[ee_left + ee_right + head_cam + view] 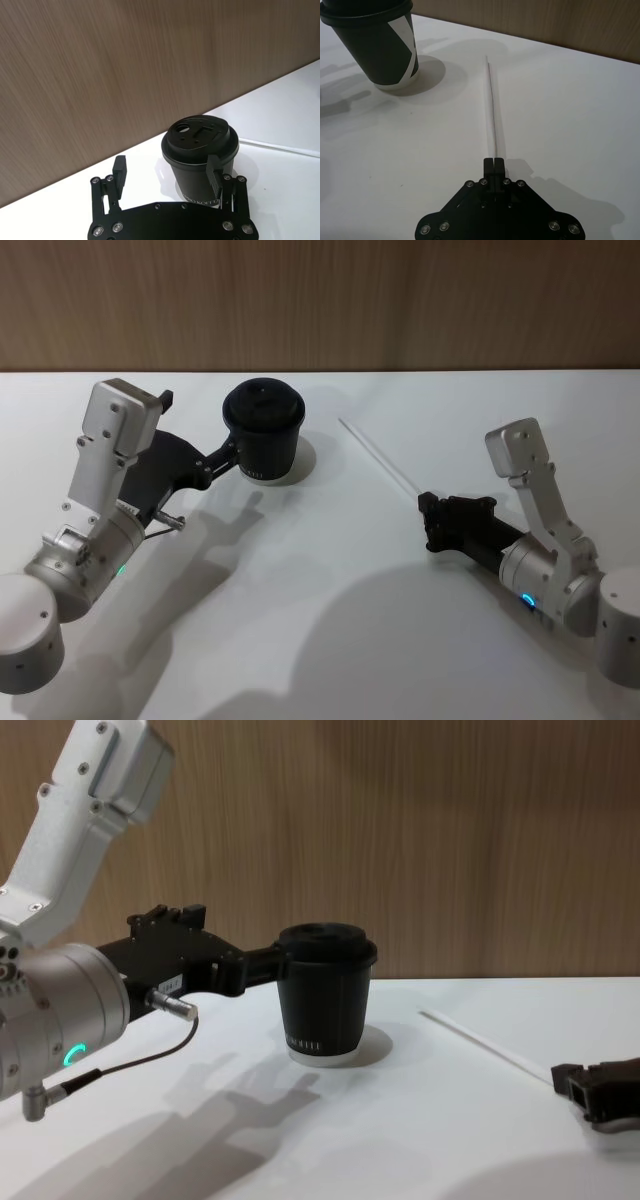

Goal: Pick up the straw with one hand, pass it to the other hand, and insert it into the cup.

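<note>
Head view: the white straw (pixel 378 456) lay slanting on the tabletop (pixel 330 640), right of centre toward the far edge. Its near end was pinched in the clenched right gripper (pixel 428 508). The black lidded cup (pixel 263 430) stood well apart to its left. The left gripper (pixel 166 165), fingers spread, had one finger just beside the cup. Wood panelling (pixel 400 300) rose behind.
</note>
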